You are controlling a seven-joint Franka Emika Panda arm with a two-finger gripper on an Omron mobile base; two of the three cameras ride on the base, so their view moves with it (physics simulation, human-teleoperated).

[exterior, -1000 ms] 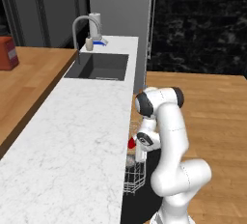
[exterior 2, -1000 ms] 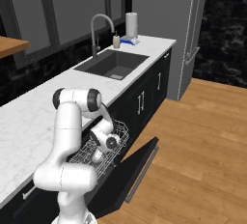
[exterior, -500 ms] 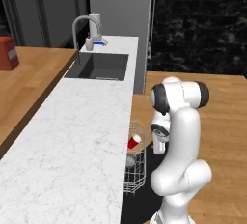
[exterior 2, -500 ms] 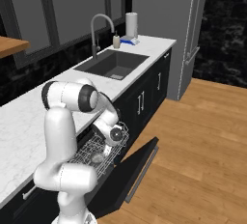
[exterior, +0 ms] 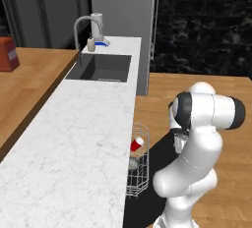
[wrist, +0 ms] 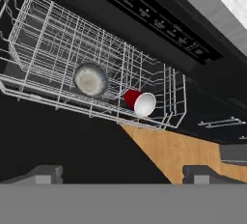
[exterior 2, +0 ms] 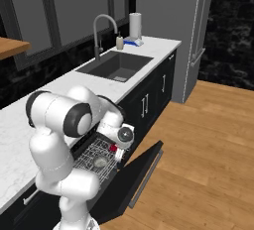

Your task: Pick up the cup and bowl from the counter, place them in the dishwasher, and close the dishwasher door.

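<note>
The red cup (wrist: 140, 102) lies on its side in the dishwasher's white wire rack (wrist: 53, 39), white inside facing me. Beside it in the same rack rests the grey bowl (wrist: 90, 79). My gripper (wrist: 123, 174) is open with nothing between its fingertips (wrist: 46, 172), and it hangs back from the rack over the lowered black dishwasher door (exterior 2: 136, 177). From the right base view the hand (exterior 2: 124, 135) sits just past the cup (exterior 2: 113, 147) and the bowl (exterior 2: 101, 161). In the left base view the cup (exterior: 138, 143) and bowl (exterior: 133, 163) show under the counter (exterior: 78, 143) edge.
A sink (exterior: 101, 67) with a faucet (exterior: 83, 33) lies farther along the counter, and a tall grey fridge (exterior 2: 173, 30) stands at its end. Dark cabinet fronts with silver handles (exterior 2: 145, 106) adjoin the dishwasher. Wooden floor (exterior 2: 198, 140) stretches beyond the door.
My hand has drawn back from the rack, out over the door. The cup stays lying in the rack next to the bowl.
</note>
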